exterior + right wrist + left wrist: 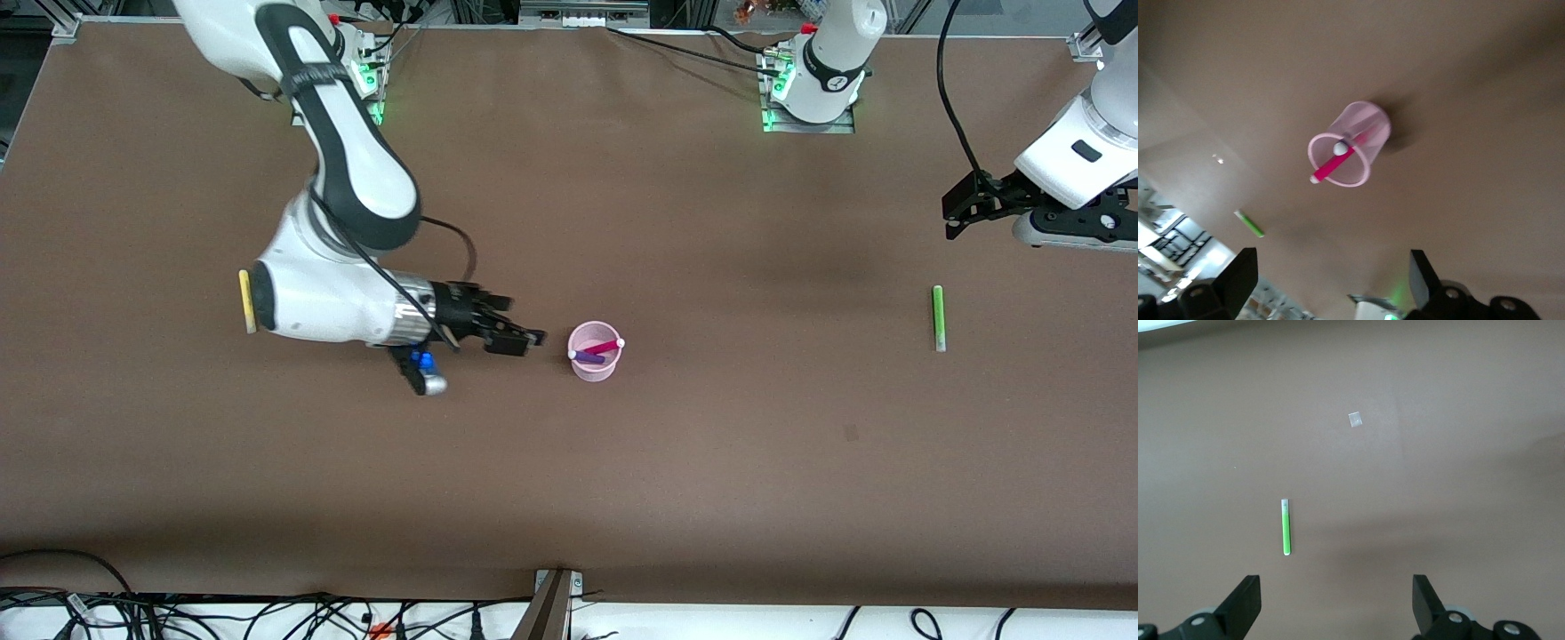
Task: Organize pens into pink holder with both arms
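The green pen (937, 317) is lying near the left arm's end, light, stiff, best pinched mid-barrel. The left gripper (1337, 603) is hovering agape above it; the right gripper (516, 338), released, is moving beside the holder (594, 352).

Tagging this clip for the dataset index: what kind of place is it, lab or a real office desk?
Most likely a robotics lab bench. Two arm bases with green lights are bolted to a bare brown table, loose cables trail along its edge, and the only props are a pink holder and a few pens.
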{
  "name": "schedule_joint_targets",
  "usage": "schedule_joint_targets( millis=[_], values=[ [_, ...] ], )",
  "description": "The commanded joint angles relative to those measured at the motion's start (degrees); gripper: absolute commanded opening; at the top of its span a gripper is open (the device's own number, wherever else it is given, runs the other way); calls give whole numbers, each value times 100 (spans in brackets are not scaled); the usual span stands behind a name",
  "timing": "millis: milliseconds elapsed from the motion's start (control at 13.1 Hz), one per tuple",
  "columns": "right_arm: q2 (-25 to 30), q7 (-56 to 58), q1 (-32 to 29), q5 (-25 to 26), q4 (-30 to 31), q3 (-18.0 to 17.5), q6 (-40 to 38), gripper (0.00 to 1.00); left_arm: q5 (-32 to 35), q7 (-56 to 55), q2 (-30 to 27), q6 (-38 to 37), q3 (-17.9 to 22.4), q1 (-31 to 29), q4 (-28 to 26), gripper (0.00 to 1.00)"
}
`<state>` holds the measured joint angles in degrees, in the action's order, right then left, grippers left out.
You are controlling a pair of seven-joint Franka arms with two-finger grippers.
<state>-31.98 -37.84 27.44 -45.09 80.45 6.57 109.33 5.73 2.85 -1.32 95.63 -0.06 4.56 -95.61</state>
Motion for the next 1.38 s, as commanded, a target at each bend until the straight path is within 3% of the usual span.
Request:
schedule_joint_targets(
  millis=[0, 153, 306, 611, 764, 993, 1299],
  values=[
    [840, 1039, 34, 929, 340, 580, -936, 100, -107, -30, 0, 8, 50, 53, 42, 100],
    [1358, 1444, 34, 1474, 349, 915, -1588, 100, -107, -30, 0, 8, 50, 53, 42, 100],
    [1991, 1743, 34, 2421, 620, 942, -1800, 100, -107, -21, 0, 8, 50, 53, 42, 100],
    [3248, 2867, -159, 3530, 1526, 943, -1845, 100, -107, -13, 0, 8, 50, 53, 42, 100],
    [3409, 3281, -396, 3988, 1518, 829, -2046, 100, -107, -21, 0, 8, 50, 53, 42, 100],
    [3497, 3898, -1440, 4228, 1431, -57, -2074, 100, -107, -21, 0, 8, 50, 53, 42, 100],
    [3383, 3916, -1469, 4516, 1185, -103, -2091, 100, -98, -13, 17, -141, 50, 97, 112, 100]
  ],
)
